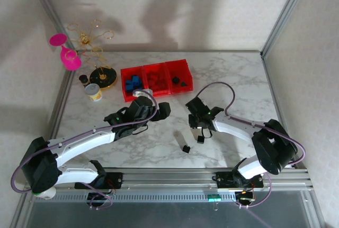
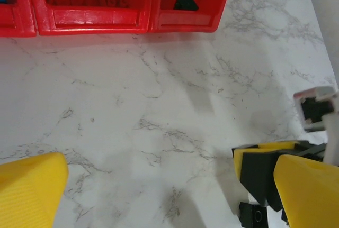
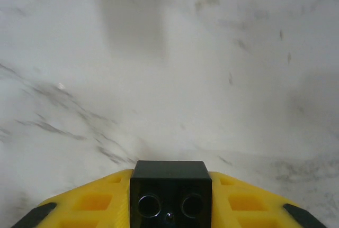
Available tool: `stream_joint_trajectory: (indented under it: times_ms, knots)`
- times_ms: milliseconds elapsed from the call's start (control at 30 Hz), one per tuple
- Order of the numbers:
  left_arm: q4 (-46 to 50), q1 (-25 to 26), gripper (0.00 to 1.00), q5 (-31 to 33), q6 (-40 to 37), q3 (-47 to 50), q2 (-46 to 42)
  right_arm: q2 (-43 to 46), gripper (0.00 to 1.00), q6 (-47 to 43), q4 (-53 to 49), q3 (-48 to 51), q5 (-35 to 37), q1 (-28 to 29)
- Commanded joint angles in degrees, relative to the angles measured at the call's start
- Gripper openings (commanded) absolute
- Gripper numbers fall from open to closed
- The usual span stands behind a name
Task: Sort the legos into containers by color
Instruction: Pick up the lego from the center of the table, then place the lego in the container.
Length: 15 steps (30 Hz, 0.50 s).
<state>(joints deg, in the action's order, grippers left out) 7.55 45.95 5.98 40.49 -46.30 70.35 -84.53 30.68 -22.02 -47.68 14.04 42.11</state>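
Observation:
Three joined red bins stand at the back of the marble table: blue legos in the left one, red legos in the middle one, black legos in the right one. My right gripper hangs low over the table's middle, shut on a black lego whose two round holes face the camera. Two more black legos lie loose on the table in front of it. My left gripper is open and empty in front of the bins, its yellow fingers far apart.
A yellow-and-white cup, a gold wire stand on a black base and a pink object stand left of the bins. In the left wrist view the right gripper's fingers sit close to my left gripper's right finger. Metal frame posts edge the table.

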Motion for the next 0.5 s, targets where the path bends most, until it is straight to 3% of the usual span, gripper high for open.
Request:
stream_joint_trajectory:
  times_ms: [0, 467]
  knots:
    - [0.2, -0.8, 0.99, 2.1, -1.5, -2.7, -0.5, -0.1, 0.30, -1.9, 2.4, -5.4, 3.1, -1.3]
    - [0.0, -9.2, 1.00, 1.4, -4.1, -4.8, -0.8, -18.4, 0.30, -8.7, 13.8, -26.6, 4.0, -8.8]
